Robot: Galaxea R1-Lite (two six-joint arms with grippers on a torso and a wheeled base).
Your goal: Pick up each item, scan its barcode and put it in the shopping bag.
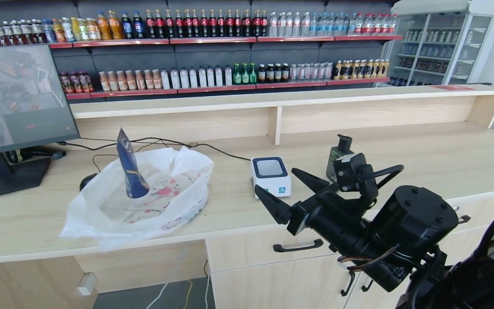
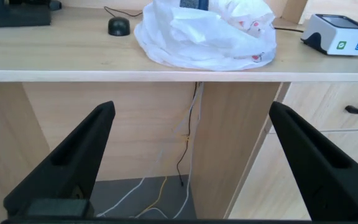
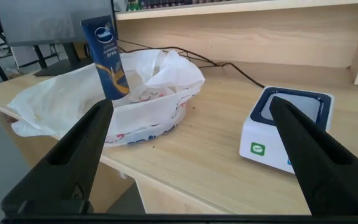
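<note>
Main risk: tipping the dark green bottle [image 1: 336, 161] with the right arm's wrist housing. Stands upright on the counter [image 1: 423, 163], just right of the barcode scanner [image 1: 271, 176], close behind the right gripper [image 1: 275, 178] and partly hidden by it. Needs a back-off and re-aim before any grasp; likely to topple or roll on a blind swing. Tall, narrow, pump-like cap, so probably tippy; better pinched at the body than the top.

Right gripper spread wide, holding nothing, hovering over the counter's front edge, aimed toward scanner and shopping bag [image 1: 144, 206]. Second risk: clipping the scanner with a fingertip [image 1: 268, 201], tips looking just in front of it in the head view.

Left gripper [image 2: 191, 109] also spread wide, empty, low in front of the cabinet [image 2: 148, 124], under counter level. Can rise straight up without hitting the counter's overhang.

Blue tube [image 1: 130, 169] already inside the bag, standing cap-down, leaning slightly. Could get knocked over on dropping the bottle in beside it. Bag floppy, rim slumped low, reaching the front edge; prone to dragging if snagged.

Around: monitor [image 1: 15, 98] at far left, mouse [image 1: 87, 181] just beside the bag, cables [image 1: 212, 148] along the counter behind bag and scanner, drawer handle [image 1: 297, 247] below the scanner, drink shelves [image 1: 230, 40] behind. Scanner cable worth avoiding during the scan pass.
</note>
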